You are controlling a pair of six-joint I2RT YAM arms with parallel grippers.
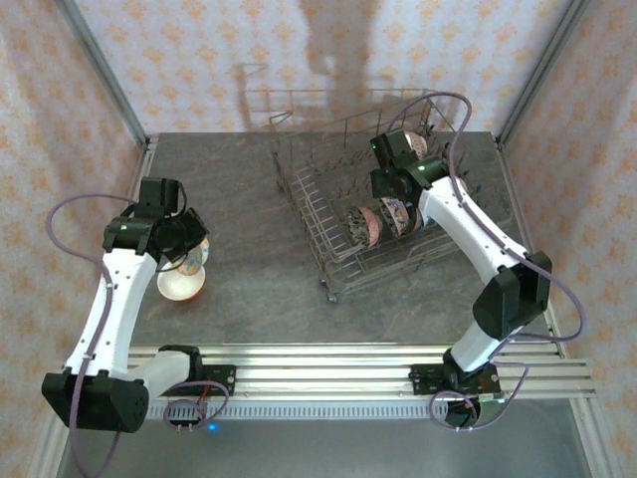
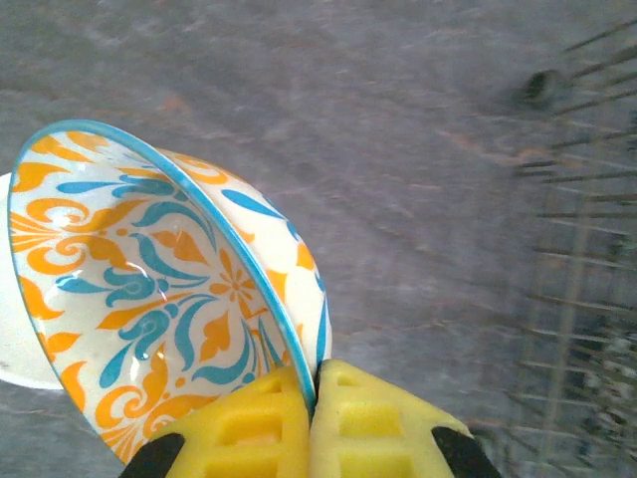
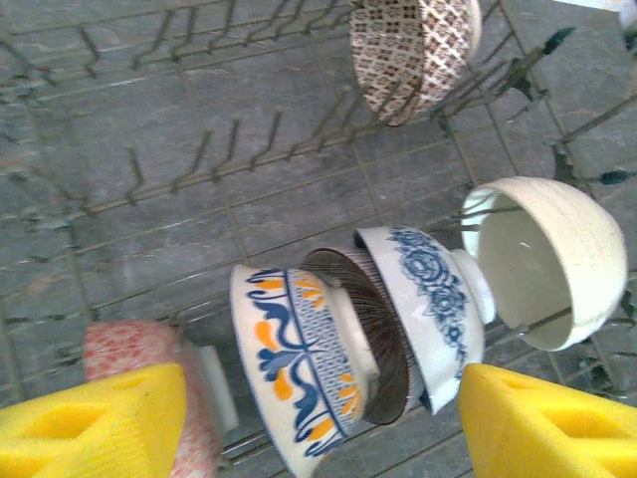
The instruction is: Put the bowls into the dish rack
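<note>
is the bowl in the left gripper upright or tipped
Tipped: the orange-and-blue patterned ceramic bowl hangs on edge, rim pinched in the left gripper.

Left of the dish rack [image 2: 587, 299], itself blurring at the right edge, the orange-and-blue bowl [image 2: 169, 299] is losing its lower rim behind the left gripper [image 2: 313, 428] and covering most of a white bowl [image 2: 15, 349]. Inside the dish rack, a dark ribbed bowl [image 3: 383, 349] is hiding between neighbours, the right gripper [image 3: 318, 428] is hiding part of a pink bowl [image 3: 129, 349], and the top edge is cutting a brown-patterned bowl [image 3: 413, 50].
</note>
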